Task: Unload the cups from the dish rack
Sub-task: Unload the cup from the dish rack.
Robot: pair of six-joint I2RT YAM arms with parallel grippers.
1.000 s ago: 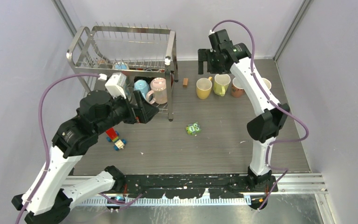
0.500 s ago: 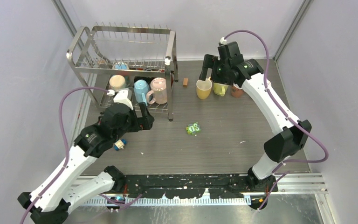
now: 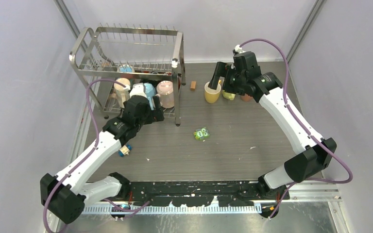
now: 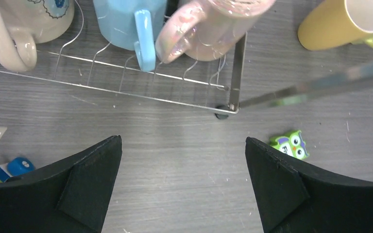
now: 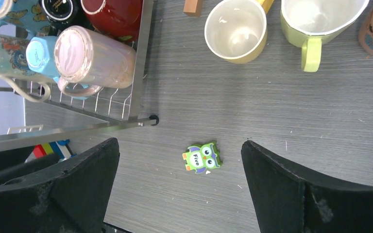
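The steel wire dish rack (image 3: 126, 53) stands at the back left. On its lower tier sit a cream cup (image 3: 122, 87), a light blue cup (image 3: 148, 90) and a pink cup (image 3: 165, 93), with darker cups behind them (image 5: 114, 14). My left gripper (image 3: 156, 112) hovers open and empty just in front of the rack's lower edge (image 4: 126, 92), facing the blue (image 4: 131, 24) and pink (image 4: 213, 29) cups. A yellow cup (image 3: 211, 93), a lime cup (image 3: 228, 94) and an orange cup (image 3: 245, 97) stand on the table. My right gripper (image 3: 222, 77) hangs open and empty above the yellow one (image 5: 235, 29).
A green owl toy (image 3: 201, 133) lies mid-table, right of the rack's front foot (image 5: 151, 118). A small brown block (image 3: 193, 85) sits between rack and yellow cup. Coloured toy blocks (image 3: 124, 151) lie beside my left arm. Walls close in at back and sides.
My left arm has lowered its gripper at the rack's front edge. My right gripper has moved from behind the table cups to over the yellow cup. Both stayed open.
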